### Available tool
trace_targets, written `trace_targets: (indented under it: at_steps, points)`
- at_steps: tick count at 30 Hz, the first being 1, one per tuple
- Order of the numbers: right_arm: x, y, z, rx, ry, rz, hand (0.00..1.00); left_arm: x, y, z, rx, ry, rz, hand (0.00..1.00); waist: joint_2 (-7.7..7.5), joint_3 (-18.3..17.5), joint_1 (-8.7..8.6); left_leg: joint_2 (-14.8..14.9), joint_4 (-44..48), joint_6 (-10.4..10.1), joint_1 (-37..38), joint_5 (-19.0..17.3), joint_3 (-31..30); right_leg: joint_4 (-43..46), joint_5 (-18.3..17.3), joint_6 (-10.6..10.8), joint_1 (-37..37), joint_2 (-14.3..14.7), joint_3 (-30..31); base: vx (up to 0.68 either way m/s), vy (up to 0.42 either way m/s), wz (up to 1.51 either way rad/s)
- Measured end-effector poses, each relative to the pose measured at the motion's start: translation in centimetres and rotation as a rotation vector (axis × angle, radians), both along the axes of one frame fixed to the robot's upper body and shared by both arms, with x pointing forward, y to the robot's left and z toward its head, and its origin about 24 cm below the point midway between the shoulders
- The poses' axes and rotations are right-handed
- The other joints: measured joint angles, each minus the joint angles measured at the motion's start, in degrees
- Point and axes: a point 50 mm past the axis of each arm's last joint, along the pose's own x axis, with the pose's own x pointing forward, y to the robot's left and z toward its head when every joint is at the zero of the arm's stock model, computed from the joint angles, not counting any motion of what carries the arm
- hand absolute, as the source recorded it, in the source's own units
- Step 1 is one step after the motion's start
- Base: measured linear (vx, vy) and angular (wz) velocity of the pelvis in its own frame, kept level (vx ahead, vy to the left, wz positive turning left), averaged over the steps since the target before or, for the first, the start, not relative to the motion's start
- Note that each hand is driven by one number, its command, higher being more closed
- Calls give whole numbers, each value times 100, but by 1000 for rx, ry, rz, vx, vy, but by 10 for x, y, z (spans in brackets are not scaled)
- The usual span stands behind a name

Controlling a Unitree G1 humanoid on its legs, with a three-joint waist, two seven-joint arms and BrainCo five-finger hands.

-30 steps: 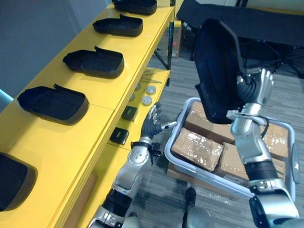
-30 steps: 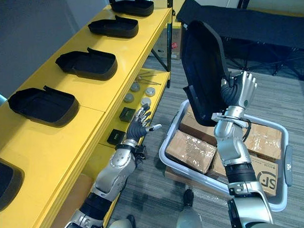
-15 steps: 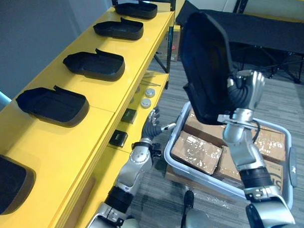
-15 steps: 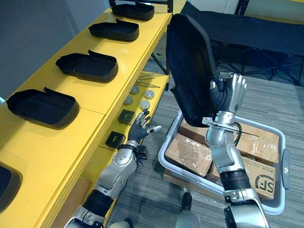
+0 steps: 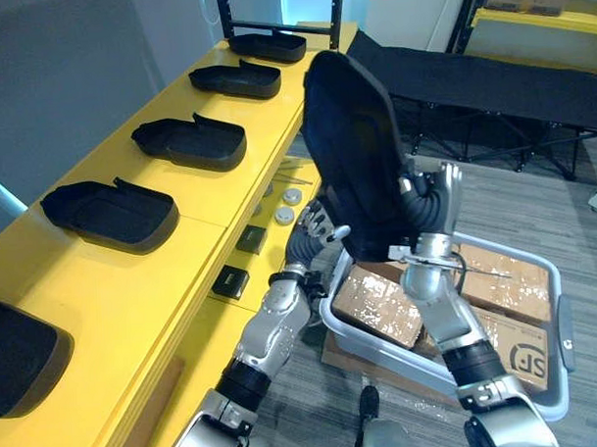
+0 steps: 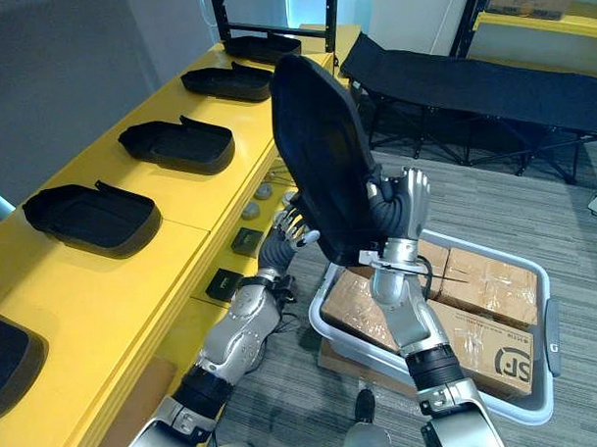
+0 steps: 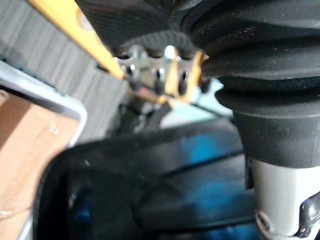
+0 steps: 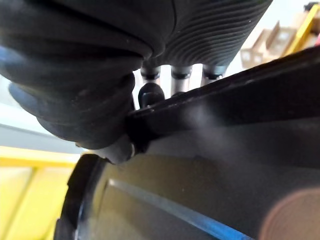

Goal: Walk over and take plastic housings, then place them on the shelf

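Shelved housings [image 5: 110,212] lay in a row along the yellow shelf [image 5: 125,298], with bare top beside its front edge. The left hand [image 5: 316,231], fingers loose and spread, hovered just off that edge, close by the held housing [image 5: 355,153]. That housing stood upright, clear of the shelf, its rim clasped by the right hand [image 5: 430,204] above the tote [image 5: 381,350]. The sound course was to steady its lower end, tip it flat with the hollow up, and land it in a gap clear of its neighbours.
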Motion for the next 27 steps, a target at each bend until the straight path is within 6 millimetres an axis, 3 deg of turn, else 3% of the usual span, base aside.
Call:
trace_targets:
  at_steps: [10,11,20,22,25,27]
  points:
    - [-8,19,-15,88,45,98,100,-1,-7,-6,-36,48,-14,0,-31,-19,0,2,-8,-6,17,-8,6,1,33,7,-1,4,-5,0,0,0]
    - [-9,21,-17,111,51,108,100,-2,-7,-6,-59,60,-15,100,-39,-24,1,2,-7,-6,19,-8,8,1,34,7,0,4,-2,0,0,0]
    - [-25,30,-15,241,35,195,100,1,1,2,-278,40,46,100,-69,-89,-23,21,1,0,77,-107,348,-51,-19,33,-137,54,287,-26,6,-20]
    - [-32,36,-14,271,27,222,100,3,9,7,-321,-10,103,100,-19,-127,-89,92,-25,9,61,-120,530,0,-206,133,-243,105,295,25,3,-34]
    - [-41,40,-13,299,-1,251,100,2,11,10,-342,-46,125,100,-44,-199,-161,106,-1,-25,82,-173,538,1,4,59,-249,113,298,63,7,-6]
    - [-44,41,-12,301,-13,261,100,2,11,11,-354,-58,131,100,22,-271,-163,148,-9,-34,73,-178,543,2,44,32,-278,161,290,85,0,-2]
